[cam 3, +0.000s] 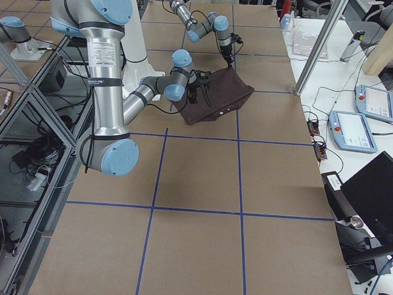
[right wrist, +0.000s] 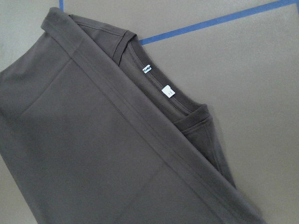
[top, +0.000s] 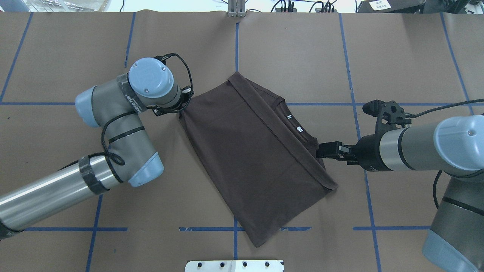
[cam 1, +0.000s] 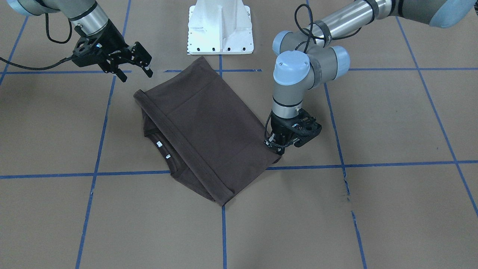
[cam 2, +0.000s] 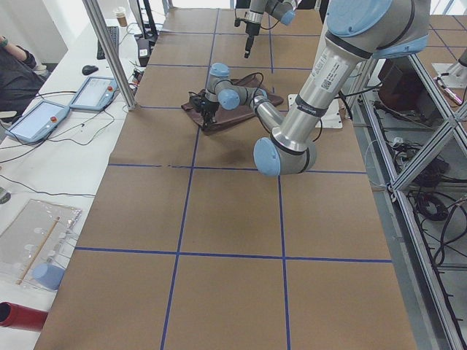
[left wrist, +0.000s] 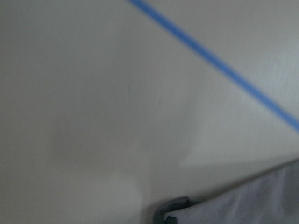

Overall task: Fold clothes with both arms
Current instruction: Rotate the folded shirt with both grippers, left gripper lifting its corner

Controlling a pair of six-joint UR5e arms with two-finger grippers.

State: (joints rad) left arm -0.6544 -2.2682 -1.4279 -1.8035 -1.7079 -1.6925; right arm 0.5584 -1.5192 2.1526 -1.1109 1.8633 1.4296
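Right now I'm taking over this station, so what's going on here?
The robot is folding a dark brown T-shirt, which lies folded over on the table with its neck tags showing. The left tool is down at one corner of the shirt; whether it grips is unclear. The right tool hovers open near the collar side, holding nothing.

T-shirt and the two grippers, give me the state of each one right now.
T-shirt: folded over, lying flat on the table, neck tags showing.
Left gripper: down at the shirt's edge; cannot tell whether it is open or shut.
Right gripper: open, holding nothing, raised clear of the shirt.
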